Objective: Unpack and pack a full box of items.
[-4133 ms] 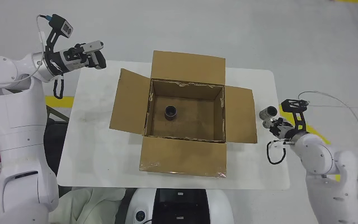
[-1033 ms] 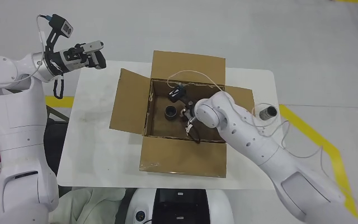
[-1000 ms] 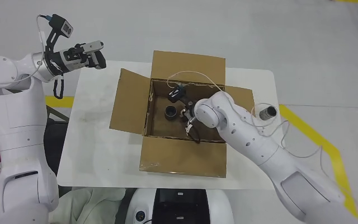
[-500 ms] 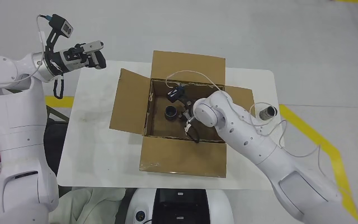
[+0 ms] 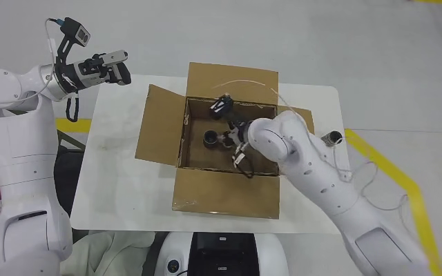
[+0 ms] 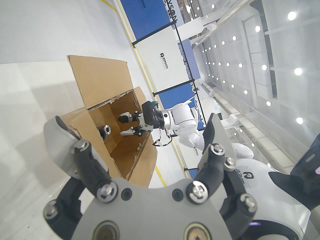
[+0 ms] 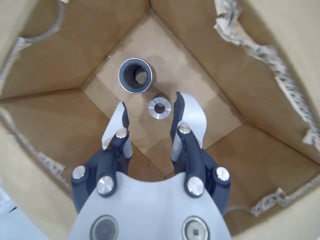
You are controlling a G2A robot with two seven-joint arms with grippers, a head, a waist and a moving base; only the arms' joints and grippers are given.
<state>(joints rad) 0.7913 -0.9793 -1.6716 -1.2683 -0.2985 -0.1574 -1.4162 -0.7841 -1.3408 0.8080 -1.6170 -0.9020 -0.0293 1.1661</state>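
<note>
An open cardboard box [image 5: 228,193] sits mid-table. On its floor stands a dark-rimmed metal sleeve [image 7: 135,75] [image 5: 210,139], and beside it a small silver bushing [image 7: 159,108]. My right gripper [image 7: 151,106] [image 5: 225,139] hangs inside the box, open, its fingers on either side of the bushing and above it, not touching it. My left gripper [image 6: 135,121] [image 5: 116,67] is open and holds nothing, raised beyond the table's far left corner. From there it looks at the box [image 6: 100,81] and at the right gripper [image 6: 127,126].
A silver cylinder [image 5: 334,138] lies on the white table [image 5: 117,172] right of the box, near the right arm's cable. The box's four flaps are folded outward. Its torn inner walls [image 7: 75,26] stand well clear of the right gripper.
The right arm went from the table's right side into the box. A small silver bushing now stands on the floor beside the sleeve. In the last half second the wrist shifted. The left arm kept still.
</note>
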